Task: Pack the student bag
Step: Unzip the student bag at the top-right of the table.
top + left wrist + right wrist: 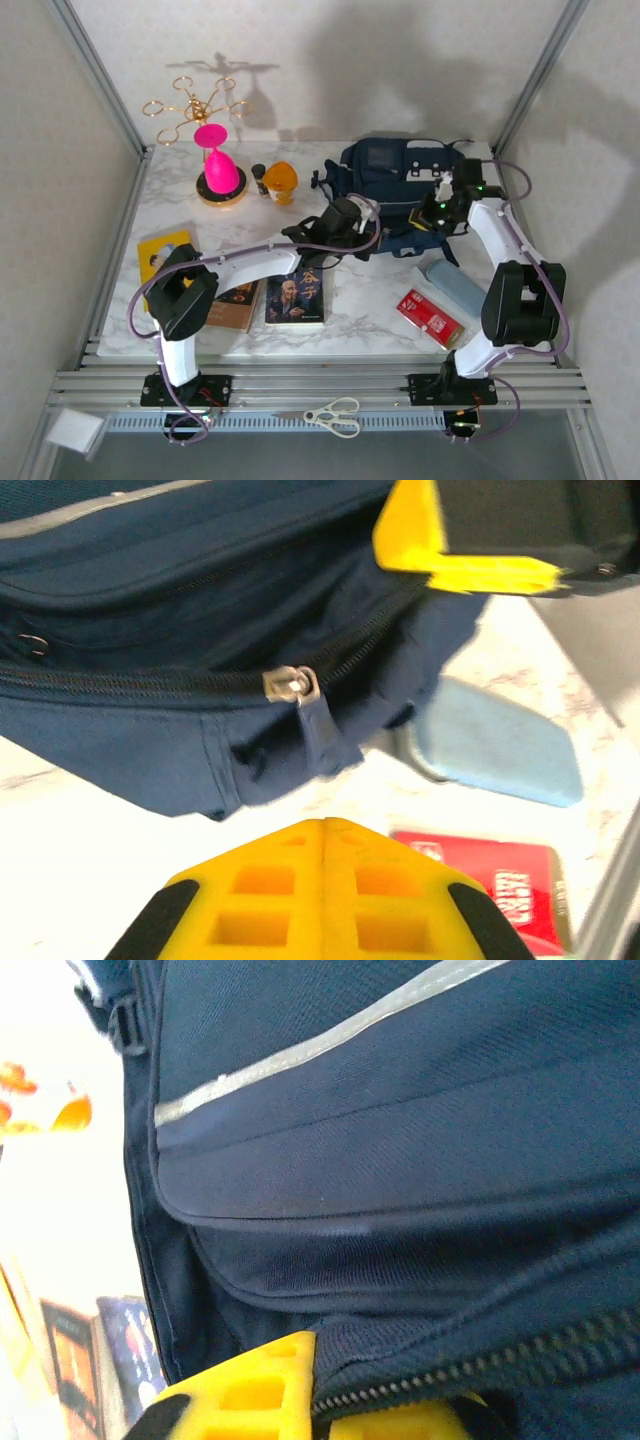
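one navy student bag (395,170) lies at the far right of the marble table (370,320), its inside hidden. the right gripper (330,1405) is clamped on the bag's zip edge. the left gripper (323,855), fingers pressed together on nothing, hovers just before the zip slider (291,685). one pale blue case (455,285) and one red box (430,318) lie near the bag. three books (295,295) lie to the left, one partly under the left arm (250,262). one pink cup (218,165), one dark bottle (260,178) and one orange object (281,182) stand at the back. one pair of scissors (335,415) lies at the near rail (300,385).
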You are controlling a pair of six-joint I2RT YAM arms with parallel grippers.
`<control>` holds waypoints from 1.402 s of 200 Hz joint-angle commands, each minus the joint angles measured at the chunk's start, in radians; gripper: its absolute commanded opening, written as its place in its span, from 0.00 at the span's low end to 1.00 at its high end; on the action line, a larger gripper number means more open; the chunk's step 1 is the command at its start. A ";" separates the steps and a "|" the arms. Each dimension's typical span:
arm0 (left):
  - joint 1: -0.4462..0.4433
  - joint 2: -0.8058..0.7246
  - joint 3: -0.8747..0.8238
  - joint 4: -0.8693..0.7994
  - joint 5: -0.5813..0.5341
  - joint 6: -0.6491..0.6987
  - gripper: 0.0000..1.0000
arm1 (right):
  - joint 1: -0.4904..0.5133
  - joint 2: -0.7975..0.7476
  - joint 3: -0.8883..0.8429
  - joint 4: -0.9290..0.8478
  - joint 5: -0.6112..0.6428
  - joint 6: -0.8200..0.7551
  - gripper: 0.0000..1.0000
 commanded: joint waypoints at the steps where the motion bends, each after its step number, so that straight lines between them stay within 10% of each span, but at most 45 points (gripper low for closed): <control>1: -0.026 0.064 0.068 0.026 0.009 -0.072 0.00 | -0.016 -0.074 -0.017 0.098 0.019 0.024 0.22; 97: -0.017 0.077 -0.021 0.077 0.001 -0.046 0.00 | 0.034 -0.265 -0.342 0.259 0.089 0.352 0.59; 198: -0.007 0.072 -0.055 0.102 -0.051 -0.103 0.00 | 0.088 -0.218 -0.515 0.613 0.187 0.787 0.54; 280: 0.003 0.094 -0.030 0.134 -0.044 -0.217 0.15 | 0.121 -0.091 -0.449 0.616 0.247 0.802 0.32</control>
